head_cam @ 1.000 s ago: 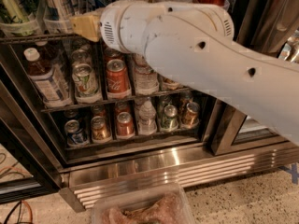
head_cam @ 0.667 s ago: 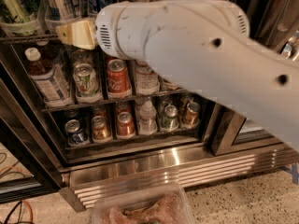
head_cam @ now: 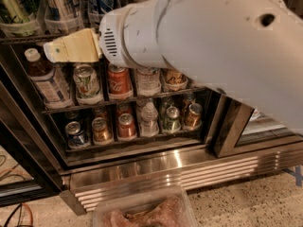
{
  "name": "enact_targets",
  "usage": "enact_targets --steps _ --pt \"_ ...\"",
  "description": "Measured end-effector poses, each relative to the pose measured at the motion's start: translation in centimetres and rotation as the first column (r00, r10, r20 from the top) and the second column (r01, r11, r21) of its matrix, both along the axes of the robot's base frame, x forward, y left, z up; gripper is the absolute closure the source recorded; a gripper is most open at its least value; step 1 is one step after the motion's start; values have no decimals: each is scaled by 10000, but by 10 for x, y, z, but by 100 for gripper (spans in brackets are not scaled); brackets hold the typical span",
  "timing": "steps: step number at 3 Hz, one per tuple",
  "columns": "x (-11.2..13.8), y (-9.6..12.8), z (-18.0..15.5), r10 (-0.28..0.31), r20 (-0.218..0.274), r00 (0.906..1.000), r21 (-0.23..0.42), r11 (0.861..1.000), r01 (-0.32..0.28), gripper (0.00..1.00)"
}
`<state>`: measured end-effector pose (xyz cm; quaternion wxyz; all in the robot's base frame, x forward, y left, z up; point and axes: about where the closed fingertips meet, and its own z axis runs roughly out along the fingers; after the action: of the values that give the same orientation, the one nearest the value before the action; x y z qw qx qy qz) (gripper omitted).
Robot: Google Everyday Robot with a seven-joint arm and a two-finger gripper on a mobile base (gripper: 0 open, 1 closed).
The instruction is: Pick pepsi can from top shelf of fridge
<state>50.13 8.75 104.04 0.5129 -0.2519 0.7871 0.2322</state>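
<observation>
The fridge point(head_cam: 156, 167) stands open in front of me, with wire racks and a ribbed steel base. The top shelf point(head_cam: 19, 39) runs along the upper edge of the view, lined with clear plastic trays. A blue can with white streaks, the pepsi can point(head_cam: 100, 1), stands there, cut off by the top edge and partly behind my arm. My cream-coloured gripper point(head_cam: 71, 46) points left at the end of the big white arm, in front of the top shelf's front bar, left of and below the pepsi can. It holds nothing that I can see.
The middle rack holds a white-capped bottle point(head_cam: 45, 77), a 7up can point(head_cam: 86, 82) and a red cola can point(head_cam: 118, 79). The lower rack holds several cans and a water bottle point(head_cam: 149, 119). A clear plastic bin point(head_cam: 147, 212) lies on the floor. A dark door frame point(head_cam: 232, 126) stands at right.
The gripper has moved left and down, from beside the top trays to in front of the shelf's front bar. The arm now fills more of the view.
</observation>
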Motion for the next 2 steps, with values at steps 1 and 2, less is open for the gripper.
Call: enact_targets --steps 1,2 --pt "-3 2 5 13 96 10000 -16 10000 -12 0" --pt "-2 0 10 -278 540 9982 -209 9994 290 0"
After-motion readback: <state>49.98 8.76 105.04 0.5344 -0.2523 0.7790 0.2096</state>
